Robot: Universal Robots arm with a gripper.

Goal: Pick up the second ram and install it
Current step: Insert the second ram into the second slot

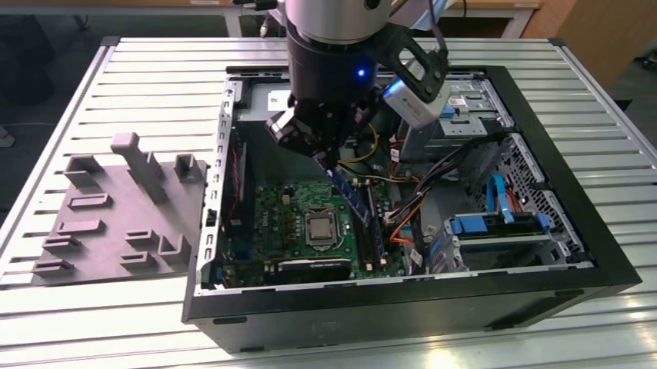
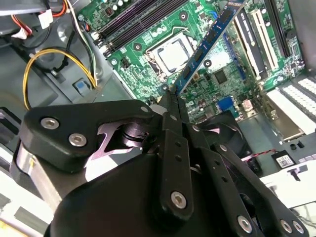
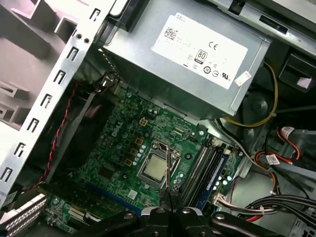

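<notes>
The second ram (image 1: pixel 350 197), a long thin dark board with a bluish face, hangs tilted above the green motherboard (image 1: pixel 277 219) inside the open computer case (image 1: pixel 411 307). My gripper (image 1: pixel 331 163) is shut on its upper end. In the second wrist view the ram (image 2: pixel 210 42) runs out from my closed fingertips (image 2: pixel 171 98) across the board near the processor (image 2: pixel 173 54). Seen edge-on in the first wrist view, the ram (image 3: pixel 168 165) is a thin line over the processor (image 3: pixel 154 168), beside the long black memory slots (image 3: pixel 205 165). The ram's lower end is above the board, apart from the slots (image 1: pixel 374 240).
A grey fixture block (image 1: pixel 113 223) sits on the slatted table at the exterior view's left. Inside the case are the silver power supply (image 3: pixel 187 54), yellow cables (image 2: pixel 54 59), orange and black cable bundles (image 1: pixel 405 204), and a drive cage with blue clips (image 1: pixel 493 227).
</notes>
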